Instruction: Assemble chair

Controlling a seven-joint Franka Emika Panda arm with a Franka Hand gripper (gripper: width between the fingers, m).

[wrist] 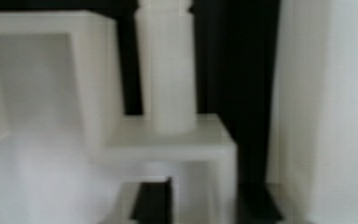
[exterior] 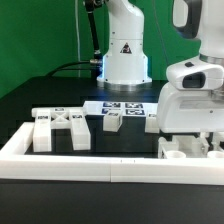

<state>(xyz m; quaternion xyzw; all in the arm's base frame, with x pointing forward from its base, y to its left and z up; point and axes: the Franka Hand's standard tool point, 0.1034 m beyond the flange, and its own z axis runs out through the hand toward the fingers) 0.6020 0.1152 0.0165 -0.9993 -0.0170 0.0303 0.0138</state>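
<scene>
The chair is in loose white tagged blocks. In the exterior view, two chunky blocks (exterior: 58, 127) lie at the left, a smaller one (exterior: 111, 120) in the middle and another (exterior: 151, 120) beside my hand. My gripper (exterior: 190, 146) is low at the right, just behind the front rail, over white pieces (exterior: 172, 150) whose shape is unclear. The blurred wrist view shows a round post (wrist: 163, 55) rising from a square block (wrist: 169, 142), with a frame-shaped piece (wrist: 48, 85) beside it. My fingertips are not clear in either view.
The long low white rail (exterior: 70, 162) runs along the front and shows as a white wall in the wrist view (wrist: 327, 100). The marker board (exterior: 125, 104) lies in front of the robot base (exterior: 123, 55). A green backdrop stands behind.
</scene>
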